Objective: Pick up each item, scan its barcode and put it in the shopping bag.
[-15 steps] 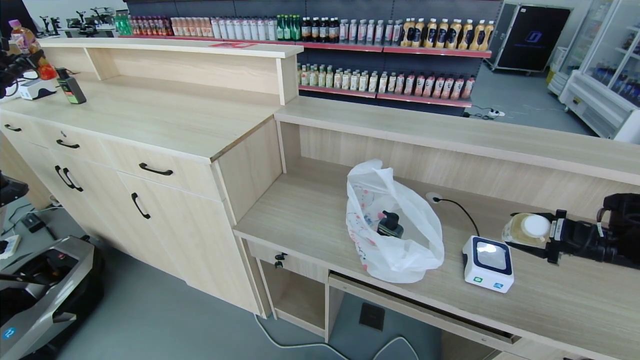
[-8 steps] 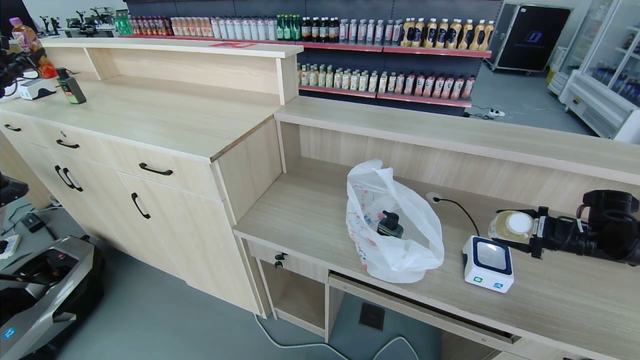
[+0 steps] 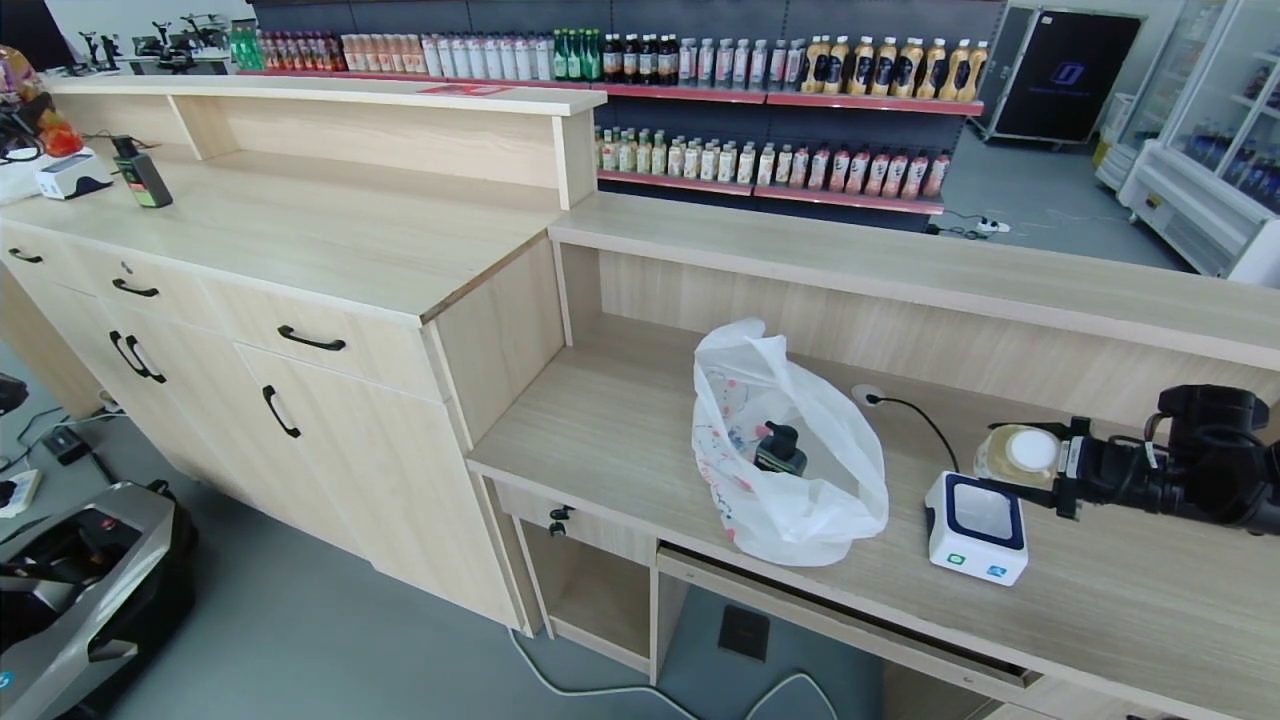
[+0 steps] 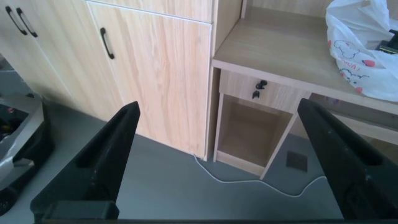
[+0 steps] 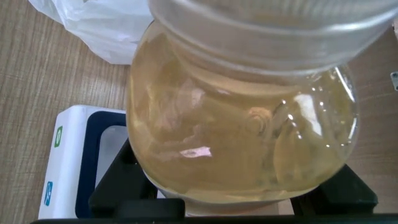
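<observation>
Amber-filled bottle (image 3: 1020, 455), white cap: clamped in right gripper (image 3: 1065, 462) over scanner (image 3: 976, 527) far edge, likely presenting its barcode. Bag (image 3: 790, 450) beside scanner, mouth open. Left gripper (image 4: 217, 112) spread, empty.

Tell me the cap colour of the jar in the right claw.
White round cap on the clear yellowish jar; head view shows it best.

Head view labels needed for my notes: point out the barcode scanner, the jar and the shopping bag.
barcode scanner (image 3: 985, 518), head view, on its dark window.
jar (image 3: 1030, 450), head view, on its white lid.
shopping bag (image 3: 830, 512), head view, on its white front wall.
</observation>
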{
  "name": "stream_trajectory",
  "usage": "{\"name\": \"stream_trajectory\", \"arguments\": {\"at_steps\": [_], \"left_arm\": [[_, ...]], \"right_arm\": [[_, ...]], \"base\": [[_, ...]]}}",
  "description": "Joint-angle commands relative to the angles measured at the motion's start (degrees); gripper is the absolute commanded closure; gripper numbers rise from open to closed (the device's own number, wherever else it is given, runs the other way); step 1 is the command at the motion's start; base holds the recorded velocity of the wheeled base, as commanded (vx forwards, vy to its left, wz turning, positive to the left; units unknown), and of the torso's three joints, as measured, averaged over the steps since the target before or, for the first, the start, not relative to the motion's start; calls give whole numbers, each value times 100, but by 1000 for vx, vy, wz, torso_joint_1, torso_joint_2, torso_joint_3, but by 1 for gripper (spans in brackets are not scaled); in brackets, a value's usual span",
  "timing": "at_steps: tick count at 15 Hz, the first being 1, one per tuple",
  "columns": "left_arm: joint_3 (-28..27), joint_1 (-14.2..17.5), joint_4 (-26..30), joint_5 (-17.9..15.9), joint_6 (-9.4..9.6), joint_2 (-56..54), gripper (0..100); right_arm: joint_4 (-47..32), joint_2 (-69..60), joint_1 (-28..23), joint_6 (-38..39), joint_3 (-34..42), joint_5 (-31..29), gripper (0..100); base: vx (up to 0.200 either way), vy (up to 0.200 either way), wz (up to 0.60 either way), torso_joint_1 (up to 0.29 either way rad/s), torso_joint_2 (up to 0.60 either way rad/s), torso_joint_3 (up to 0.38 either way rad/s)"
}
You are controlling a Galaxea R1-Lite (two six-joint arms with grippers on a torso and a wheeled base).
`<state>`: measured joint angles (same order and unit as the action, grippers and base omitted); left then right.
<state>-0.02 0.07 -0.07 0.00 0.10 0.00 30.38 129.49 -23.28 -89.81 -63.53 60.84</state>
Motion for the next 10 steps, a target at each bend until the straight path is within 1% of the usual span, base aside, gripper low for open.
{"name": "stream_trajectory", "arguments": {"at_steps": [1, 10], "left_arm": [[2, 1, -1, 0, -1, 0, 0], [2, 1, -1, 0, -1, 0, 0]], "right_arm": [[3, 50, 8, -2, -20, 6, 100], [3, 112, 52, 16, -187, 6, 100]], "base": [[0, 0, 0, 0, 0, 0], [0, 0, 0, 0, 0, 0]]}}
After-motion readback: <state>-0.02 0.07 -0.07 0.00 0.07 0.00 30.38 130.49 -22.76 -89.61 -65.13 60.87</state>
